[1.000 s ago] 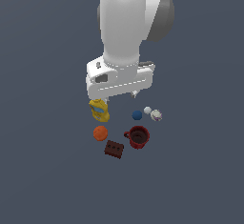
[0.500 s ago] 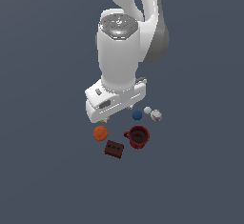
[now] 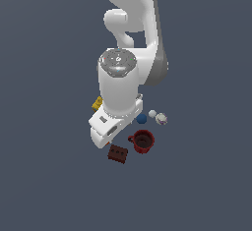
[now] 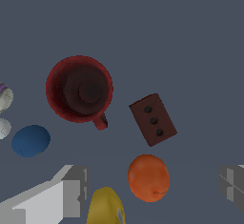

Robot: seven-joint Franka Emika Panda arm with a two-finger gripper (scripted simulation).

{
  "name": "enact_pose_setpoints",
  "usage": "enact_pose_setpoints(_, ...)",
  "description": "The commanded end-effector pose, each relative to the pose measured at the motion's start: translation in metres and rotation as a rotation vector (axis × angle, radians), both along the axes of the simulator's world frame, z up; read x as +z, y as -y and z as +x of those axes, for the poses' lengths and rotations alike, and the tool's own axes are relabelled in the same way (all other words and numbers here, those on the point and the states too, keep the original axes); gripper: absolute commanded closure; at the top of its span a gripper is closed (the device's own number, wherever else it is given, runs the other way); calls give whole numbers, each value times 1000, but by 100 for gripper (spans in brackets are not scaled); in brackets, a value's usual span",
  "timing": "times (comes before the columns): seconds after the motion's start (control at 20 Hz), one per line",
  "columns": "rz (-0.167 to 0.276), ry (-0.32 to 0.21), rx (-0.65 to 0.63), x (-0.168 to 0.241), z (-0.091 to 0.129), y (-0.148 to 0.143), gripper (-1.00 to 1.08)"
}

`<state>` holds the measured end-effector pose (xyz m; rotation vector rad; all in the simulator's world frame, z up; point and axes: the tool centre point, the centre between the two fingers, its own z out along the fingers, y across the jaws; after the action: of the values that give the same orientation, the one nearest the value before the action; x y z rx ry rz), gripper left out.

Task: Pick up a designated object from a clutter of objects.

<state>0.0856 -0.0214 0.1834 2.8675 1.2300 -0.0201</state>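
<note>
With fingers (image 4: 71, 189) spread apart, we should centre our gripper (image 4: 152, 189) over the studded brown block (image 4: 153, 119), clear of the red mug (image 4: 79, 89) and orange ball (image 4: 148, 178).

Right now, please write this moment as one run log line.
phase: approach | gripper: open, holding nothing, above clutter | target: dark reddish-brown studded rectangular block, untouched, beside dark red mug and orange ball

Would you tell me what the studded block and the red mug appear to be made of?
The studded block looks like matte moulded plastic, judging by its flat brown faces and toy-brick studs. The red mug looks like ceramic or plastic; its dull, mottled render leaves that open.
</note>
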Motion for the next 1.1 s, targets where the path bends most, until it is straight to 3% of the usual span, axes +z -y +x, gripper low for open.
enact_pose_setpoints(0.0, 3, -1, 64, -14, 6, 2, -92)
enact_pose_setpoints(0.55, 16, -3, 321, -72, 26, 10, -92)
enact_pose_setpoints(1.05, 24, -3, 445, -102, 33, 14, -92)
